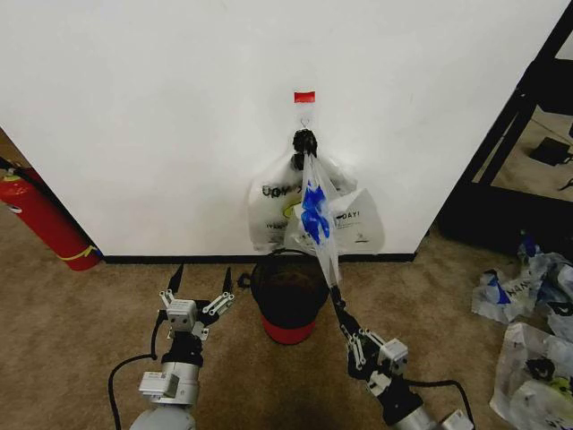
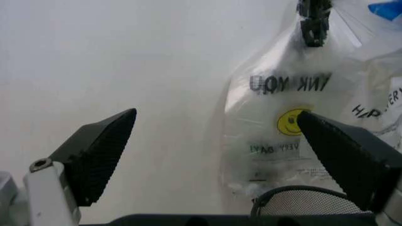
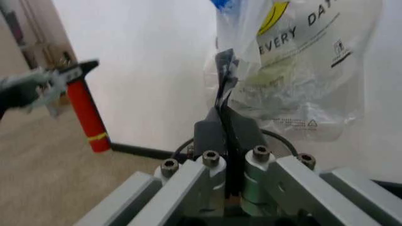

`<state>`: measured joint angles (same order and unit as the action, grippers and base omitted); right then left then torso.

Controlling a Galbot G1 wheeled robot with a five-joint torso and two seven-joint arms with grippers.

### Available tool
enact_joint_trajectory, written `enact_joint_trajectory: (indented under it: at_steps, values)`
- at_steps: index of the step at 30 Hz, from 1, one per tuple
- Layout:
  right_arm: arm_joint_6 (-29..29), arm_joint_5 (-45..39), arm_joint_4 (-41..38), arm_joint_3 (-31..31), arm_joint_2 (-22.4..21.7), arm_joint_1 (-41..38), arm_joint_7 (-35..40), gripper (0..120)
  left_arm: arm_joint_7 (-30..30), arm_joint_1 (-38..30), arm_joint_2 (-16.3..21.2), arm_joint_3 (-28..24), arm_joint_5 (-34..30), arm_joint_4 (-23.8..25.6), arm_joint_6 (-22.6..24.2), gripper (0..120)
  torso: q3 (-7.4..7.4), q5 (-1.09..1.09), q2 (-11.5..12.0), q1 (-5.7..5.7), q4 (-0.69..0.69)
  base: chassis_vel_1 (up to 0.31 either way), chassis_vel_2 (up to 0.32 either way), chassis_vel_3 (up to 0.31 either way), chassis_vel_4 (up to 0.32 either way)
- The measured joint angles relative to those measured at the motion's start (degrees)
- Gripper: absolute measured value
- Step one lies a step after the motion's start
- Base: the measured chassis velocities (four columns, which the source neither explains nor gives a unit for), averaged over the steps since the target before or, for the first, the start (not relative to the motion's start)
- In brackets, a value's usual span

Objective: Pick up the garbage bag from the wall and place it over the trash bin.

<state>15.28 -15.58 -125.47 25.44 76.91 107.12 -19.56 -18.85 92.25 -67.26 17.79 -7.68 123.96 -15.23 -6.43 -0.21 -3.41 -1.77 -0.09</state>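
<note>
Bag gripped at its bottom, not yet off the hook.

Garbage bag (image 1: 315, 215), see-through with blue patches, hanging from the small red-topped hook (image 1: 304, 116) on the wall (image 1: 161, 107), draped in front of the white printed bag (image 1: 273, 210) and stretched down toward the floor. Right claw (image 1: 337, 296) pinched shut on its lower end, just beside the trash bin (image 1: 288, 300), which sits on the carpet (image 1: 81, 340) against the black baseboard. Left claw (image 1: 199, 279) on the bin's other side, fingers spread wide, holding nothing. Grasp looks done; lifting the bag free of the hook and spreading it over the bin both left to do.
</note>
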Motion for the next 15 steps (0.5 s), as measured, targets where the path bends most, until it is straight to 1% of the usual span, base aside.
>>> enact_joint_trajectory:
  at_steps: [2,4,9,15]
  values:
    - [1.89,2.08,0.72,0.64,-0.09,0.63,-0.76,0,0.00,-0.23,0.16,-0.17,-0.09,-0.20,0.00,100,0.00,0.00,0.00,0.00,0.00,0.000,0.000,0.000,0.000]
    - [2.38,2.62,0.91,0.78,-0.09,0.76,-0.92,0,0.00,-0.31,0.19,-0.21,-0.11,-0.30,0.00,100,0.00,0.00,0.00,0.00,0.00,0.000,0.000,0.000,0.000]
    - [8.66,7.01,3.58,1.97,-0.32,1.43,-2.92,0,0.00,-1.03,0.15,-0.95,-0.14,-1.56,-0.01,100,0.00,0.00,0.00,0.00,0.00,0.000,0.000,0.000,0.000]
    - [11.76,10.55,4.64,3.00,-0.39,0.89,-3.02,0,0.02,-1.40,0.13,-2.09,-0.14,-1.72,0.18,100,0.00,0.00,0.00,0.00,-0.01,0.000,0.000,0.000,0.000]
